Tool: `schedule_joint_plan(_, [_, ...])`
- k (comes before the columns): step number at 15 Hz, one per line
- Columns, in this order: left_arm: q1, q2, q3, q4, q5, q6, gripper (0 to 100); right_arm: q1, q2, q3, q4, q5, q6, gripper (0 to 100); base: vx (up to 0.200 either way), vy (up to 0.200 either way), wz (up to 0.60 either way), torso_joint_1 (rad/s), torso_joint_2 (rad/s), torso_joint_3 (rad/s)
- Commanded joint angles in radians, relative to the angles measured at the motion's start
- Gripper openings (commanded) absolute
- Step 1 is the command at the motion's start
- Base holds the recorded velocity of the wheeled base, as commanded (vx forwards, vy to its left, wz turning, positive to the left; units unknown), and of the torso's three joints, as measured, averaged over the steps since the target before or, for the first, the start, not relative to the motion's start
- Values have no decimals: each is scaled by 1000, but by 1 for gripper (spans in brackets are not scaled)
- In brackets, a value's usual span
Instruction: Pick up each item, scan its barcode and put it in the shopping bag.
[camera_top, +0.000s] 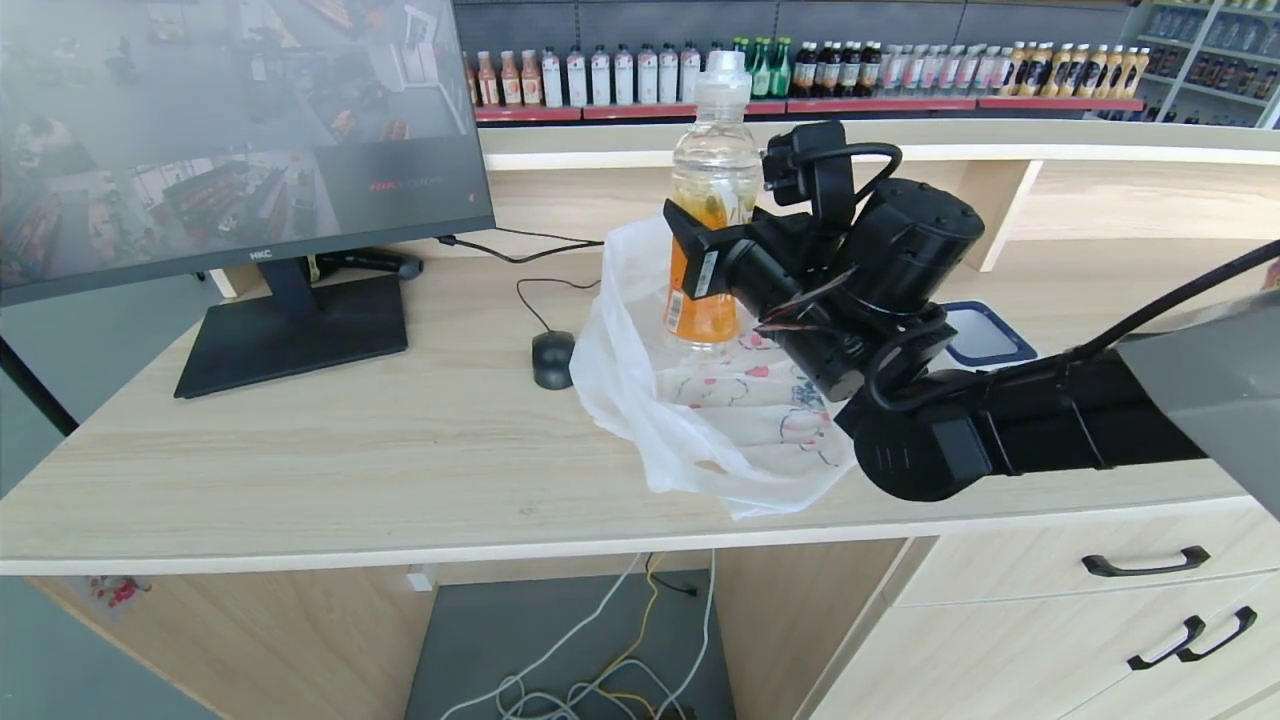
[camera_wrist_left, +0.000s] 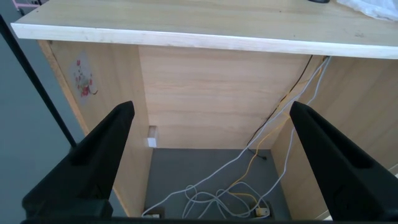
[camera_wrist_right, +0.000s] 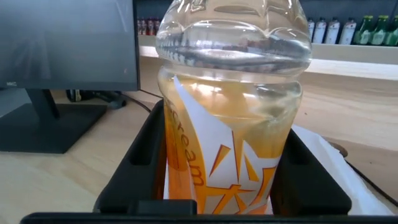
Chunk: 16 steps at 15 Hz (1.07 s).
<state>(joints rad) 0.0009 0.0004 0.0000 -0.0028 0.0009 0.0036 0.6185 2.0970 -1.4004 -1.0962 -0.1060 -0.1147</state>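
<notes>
Right gripper (camera_top: 712, 268) is clamped round the bottle (camera_top: 714, 190) mid-frame, upright over the bag (camera_top: 690, 420). Smooth plastic with drink inside: some heft and slippery, I'd say, so the labelled waist grips best. Left gripper (camera_wrist_left: 211, 109) hangs open.

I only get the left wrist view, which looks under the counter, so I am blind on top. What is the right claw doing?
Observer: The right claw is shut on a bottle of orange drink, held upright.
Operator: Where is that relative to the shopping bag?
Observer: It is at the open mouth of the white shopping bag, which lies on the counter. I cannot tell whether the bottle's base rests on anything.
Operator: Anything close to the bag?
Observer: A black mouse lies on the counter just to the robot's left of the bag.
</notes>
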Motion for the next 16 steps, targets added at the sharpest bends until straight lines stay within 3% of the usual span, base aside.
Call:
schedule_joint_plan(1, [1,0,0,1,1,-1,100,0,32,-15,1,0,0,0,0,0,0,0,0,0])
schedule_joint_plan(8, [1,0,0,0,1,-1,100,-60,75,-40,-5,2,-13,0,0,0,0,0,0,0])
schedule_joint_plan(16, [1,0,0,0,1,1,100,-88,195,-196,1,6,-10,0,0,0,0,0,0,0])
